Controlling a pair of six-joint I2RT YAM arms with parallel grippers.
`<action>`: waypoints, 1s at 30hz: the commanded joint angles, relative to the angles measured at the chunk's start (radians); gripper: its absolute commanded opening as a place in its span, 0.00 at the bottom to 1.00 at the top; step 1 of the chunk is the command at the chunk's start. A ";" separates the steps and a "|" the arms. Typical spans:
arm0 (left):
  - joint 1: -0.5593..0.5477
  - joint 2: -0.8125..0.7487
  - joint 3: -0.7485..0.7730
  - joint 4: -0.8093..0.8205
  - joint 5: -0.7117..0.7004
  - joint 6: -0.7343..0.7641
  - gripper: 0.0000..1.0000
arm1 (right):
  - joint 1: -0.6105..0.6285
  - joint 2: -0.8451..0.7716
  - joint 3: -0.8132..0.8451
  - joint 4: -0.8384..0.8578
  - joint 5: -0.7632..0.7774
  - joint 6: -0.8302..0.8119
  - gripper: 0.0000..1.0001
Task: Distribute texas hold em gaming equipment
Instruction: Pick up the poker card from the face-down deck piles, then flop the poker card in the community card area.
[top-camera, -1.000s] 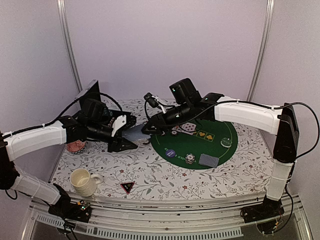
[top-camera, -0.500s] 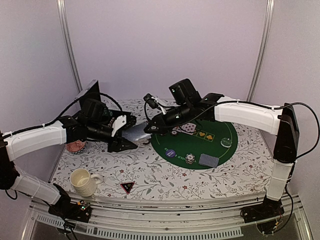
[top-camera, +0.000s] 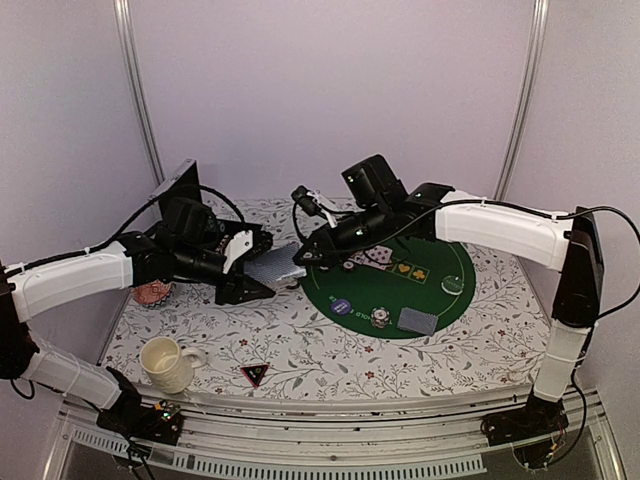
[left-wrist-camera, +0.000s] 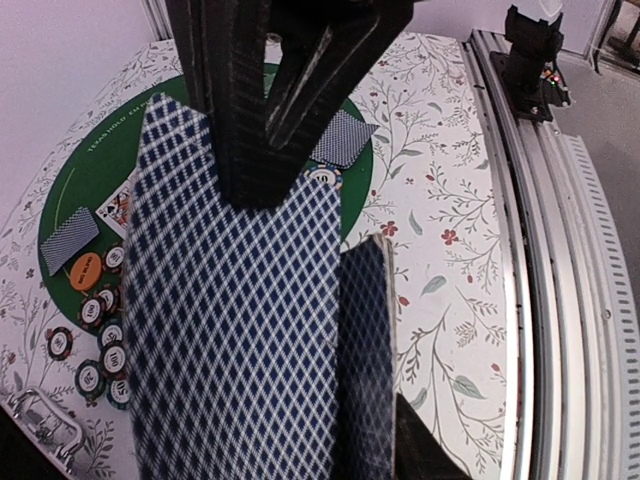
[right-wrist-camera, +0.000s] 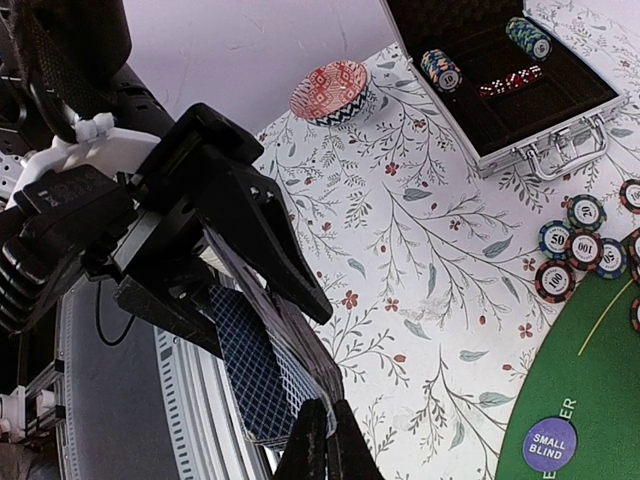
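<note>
Top view: soft, even overhead light w/ a lilac cast is washing the walls (top-camera: 330, 100). Only faint, diffuse shadows are falling on the counter (top-camera: 330, 350); no glare, fine detail is running slightly soft. L wrist view: card deck (left-wrist-camera: 220, 330) is filling the fg, its pattern reading fairly crisp, while the left end effector (left-wrist-camera: 305, 225) is sitting dark, underexposed; rails (left-wrist-camera: 560, 250) at right are bowing from lens distortion. R wrist view: fg is blocking up into near-black, bg is staying bright and sharp.
</note>
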 joint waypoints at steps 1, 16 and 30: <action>-0.004 -0.005 0.019 0.022 0.011 0.000 0.38 | -0.007 -0.048 -0.014 -0.046 0.028 -0.018 0.03; -0.004 -0.003 0.019 0.023 0.011 0.000 0.38 | -0.078 -0.201 -0.049 -0.066 0.016 -0.035 0.01; -0.003 -0.008 0.019 0.023 0.015 -0.001 0.39 | -0.318 -0.198 -0.137 -0.314 0.853 -0.182 0.02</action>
